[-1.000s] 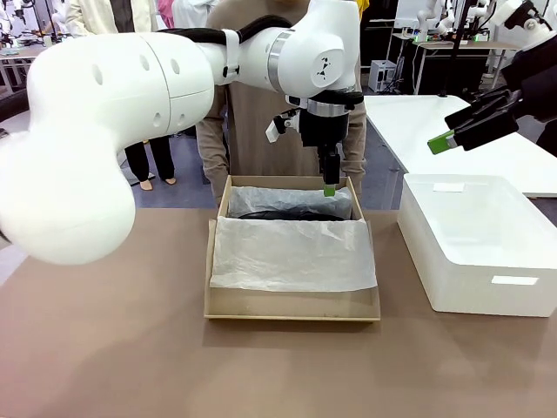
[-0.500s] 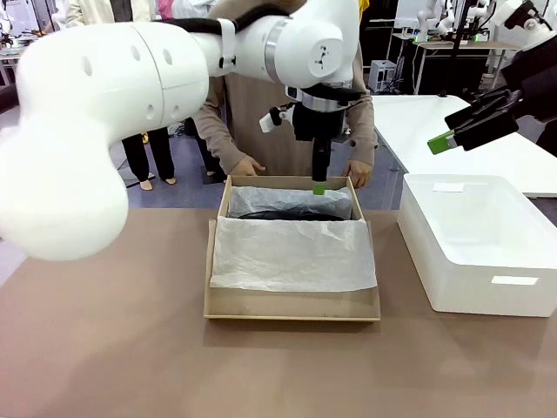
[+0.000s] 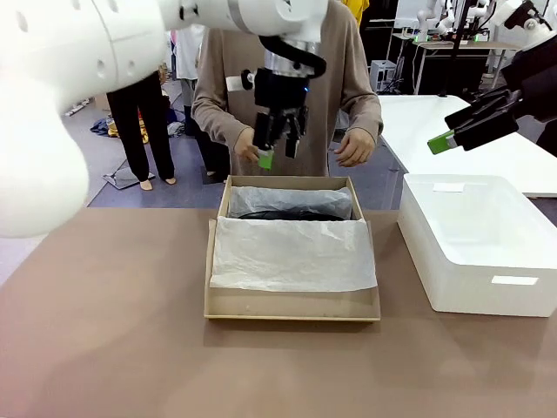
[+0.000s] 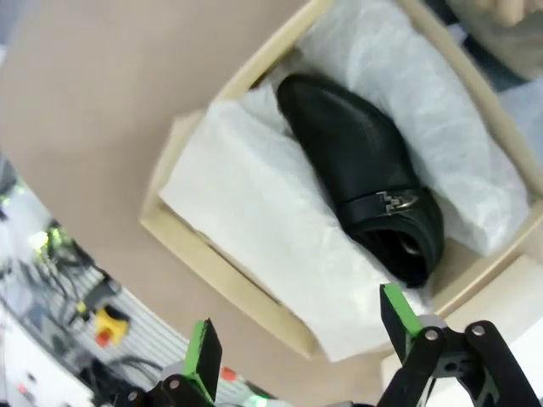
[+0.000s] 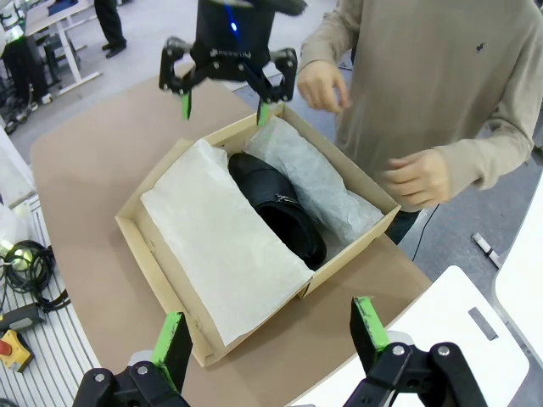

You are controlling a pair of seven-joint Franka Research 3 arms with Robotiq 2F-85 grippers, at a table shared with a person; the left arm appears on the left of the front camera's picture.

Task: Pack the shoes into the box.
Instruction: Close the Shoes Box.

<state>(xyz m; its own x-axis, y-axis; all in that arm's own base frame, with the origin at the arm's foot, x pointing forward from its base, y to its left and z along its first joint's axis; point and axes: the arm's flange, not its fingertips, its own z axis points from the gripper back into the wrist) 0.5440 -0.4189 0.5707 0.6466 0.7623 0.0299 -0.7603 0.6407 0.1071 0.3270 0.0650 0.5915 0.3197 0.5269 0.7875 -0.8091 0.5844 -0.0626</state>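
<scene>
The brown cardboard box [image 3: 218,261] sits mid-table, lined with white tissue paper [image 3: 291,254]. One glossy black shoe [image 5: 276,208] with a buckled strap lies in its far half, between folds of tissue, and is also clear from above [image 4: 365,182]. My left gripper [image 3: 277,148] hangs open and empty above the box's far edge, in front of the person; the right wrist view also catches the left gripper [image 5: 225,80]. My right gripper [image 3: 452,131] is open and empty, raised at the far right above the white bin. Its fingers [image 5: 174,339] frame the box.
A white plastic bin [image 3: 479,252] stands right of the box. The person stands at the far side with both hands [image 3: 355,146] held just beyond the box. A white table [image 3: 452,131] lies behind on the right. Bare brown tabletop [image 3: 104,331] spreads to the left and front.
My left gripper has moved away from above the box's far right corner and swung up and to the left. The person's hands have come into view. The right arm has not moved.
</scene>
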